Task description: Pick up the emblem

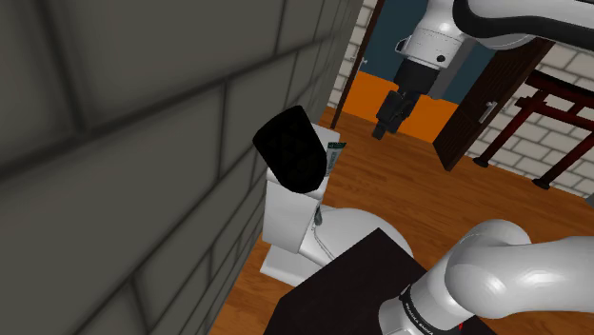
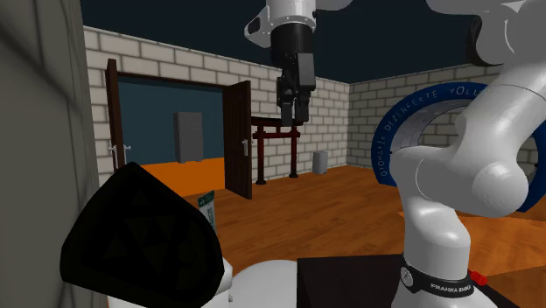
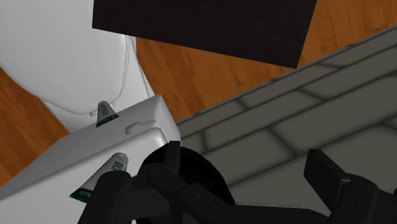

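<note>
1. One black emblem [image 1: 293,147] stands on the white toilet tank [image 1: 286,217], against the grey wall [image 1: 114,143], a small green-labelled tube [image 1: 335,152] just beside it.
2. Gripper [image 1: 388,122] hangs well above, fingers apart, empty.
3. Descend centred over the emblem, clear of wall and tube, before closing.

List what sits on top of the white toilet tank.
A black emblem sits on the tank, with a green-and-white tube beside it. The part of the tank top under and behind the emblem is covered.
</note>
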You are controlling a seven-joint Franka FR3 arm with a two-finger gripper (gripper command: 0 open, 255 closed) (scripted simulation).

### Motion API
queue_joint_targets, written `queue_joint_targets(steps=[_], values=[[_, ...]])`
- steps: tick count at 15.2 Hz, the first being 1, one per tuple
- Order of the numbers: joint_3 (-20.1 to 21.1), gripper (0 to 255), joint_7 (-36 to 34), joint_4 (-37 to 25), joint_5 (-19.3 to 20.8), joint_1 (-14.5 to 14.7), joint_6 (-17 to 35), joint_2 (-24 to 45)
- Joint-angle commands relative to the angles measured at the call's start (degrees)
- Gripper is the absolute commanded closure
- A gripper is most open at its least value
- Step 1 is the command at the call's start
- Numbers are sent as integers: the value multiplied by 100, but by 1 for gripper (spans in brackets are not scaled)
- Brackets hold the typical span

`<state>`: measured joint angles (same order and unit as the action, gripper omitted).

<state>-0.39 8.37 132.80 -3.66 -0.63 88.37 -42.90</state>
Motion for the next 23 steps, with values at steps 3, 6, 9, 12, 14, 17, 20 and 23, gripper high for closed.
queue_joint_targets(steps=[3, 6, 9, 12, 14, 17, 20, 23], values=[[-361, 0, 682, -243, -12, 129, 134, 454], [-863, 0, 1709, -722, -125, 354, 248, 1211], [-1299, 0, 2751, -1335, -361, 575, 234, 2046], [-1646, 0, 3793, -2079, -709, 748, 71, 2951], [-1818, 0, 4469, -2650, -988, 818, -126, 3587], [-1952, 0, 5416, -3627, -1440, 814, -548, 4580], [-1918, 0, 6220, -4774, -1881, 672, -1102, 5605], [-1730, 0, 6821, -6170, -2279, 423, -1778, 6687]])
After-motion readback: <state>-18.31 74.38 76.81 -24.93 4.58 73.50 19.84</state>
